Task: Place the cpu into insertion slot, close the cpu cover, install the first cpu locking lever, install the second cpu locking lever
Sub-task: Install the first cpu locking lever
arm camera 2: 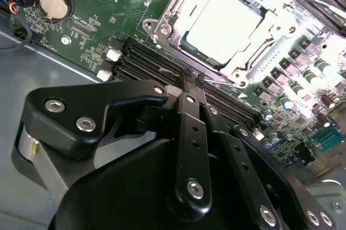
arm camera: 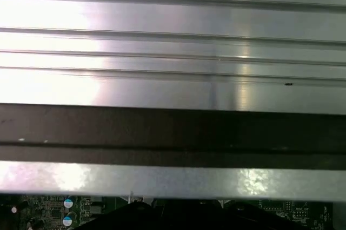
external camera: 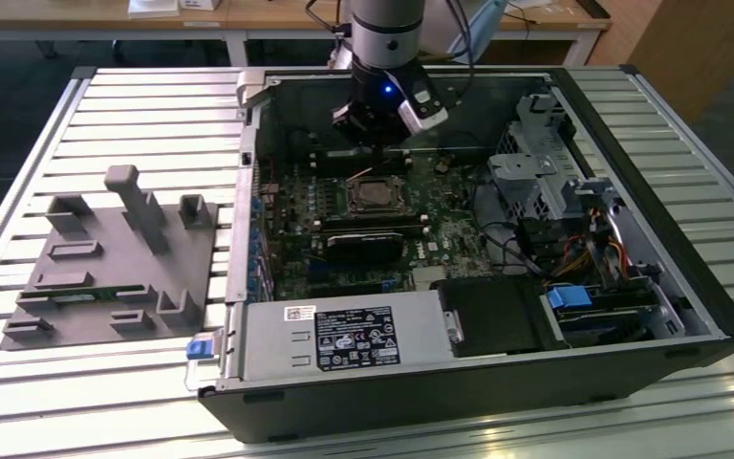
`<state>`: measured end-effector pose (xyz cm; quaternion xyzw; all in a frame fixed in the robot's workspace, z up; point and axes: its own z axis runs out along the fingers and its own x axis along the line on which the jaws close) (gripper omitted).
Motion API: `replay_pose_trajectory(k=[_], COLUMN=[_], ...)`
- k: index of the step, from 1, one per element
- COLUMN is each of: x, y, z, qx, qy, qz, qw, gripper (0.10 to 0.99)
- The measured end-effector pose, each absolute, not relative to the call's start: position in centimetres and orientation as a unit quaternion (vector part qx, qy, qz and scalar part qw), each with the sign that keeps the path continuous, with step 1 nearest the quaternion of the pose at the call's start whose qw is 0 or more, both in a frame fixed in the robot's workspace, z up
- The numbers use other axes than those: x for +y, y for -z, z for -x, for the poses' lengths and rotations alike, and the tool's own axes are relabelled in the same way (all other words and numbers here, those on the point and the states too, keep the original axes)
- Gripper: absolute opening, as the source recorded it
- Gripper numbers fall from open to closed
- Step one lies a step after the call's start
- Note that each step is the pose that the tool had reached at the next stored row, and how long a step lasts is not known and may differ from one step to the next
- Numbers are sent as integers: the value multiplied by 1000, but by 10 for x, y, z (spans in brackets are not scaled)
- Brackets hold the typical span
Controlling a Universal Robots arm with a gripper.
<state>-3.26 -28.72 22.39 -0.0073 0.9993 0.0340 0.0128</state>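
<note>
Inside the open computer case (external camera: 673, 287), the cpu (arm camera 2: 224, 22) lies flat in the motherboard's socket, its silver top glaring. The cpu cover (arm camera 2: 162, 27) lies down around it as a silvery frame with a square window. In the exterior view the cpu (external camera: 375, 198) is a small square in the middle of the board. My gripper (arm camera 2: 193, 76) is shut, its black fingertips pressed together just beside the socket's edge, above the memory slots (arm camera 2: 146, 60). A thin metal lever rod (arm camera 2: 219, 80) runs along that edge right at the tips. The gripper (external camera: 382, 129) hangs over the far side of the socket.
A grey moulded fixture (external camera: 112, 258) sits on the slatted table at the exterior view's left. A power supply (external camera: 341, 339), a black block (external camera: 367, 244) and a drive cage (external camera: 539, 172) crowd the case. A coin battery (arm camera 2: 54, 4) sits on the board.
</note>
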Motion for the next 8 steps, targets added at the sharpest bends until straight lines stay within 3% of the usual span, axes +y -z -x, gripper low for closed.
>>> replay_pose_trajectory(k=[8], x=[-287], y=[-221], z=[27], qx=[999], qy=[-34], qz=[7], qw=[13], gripper=[114])
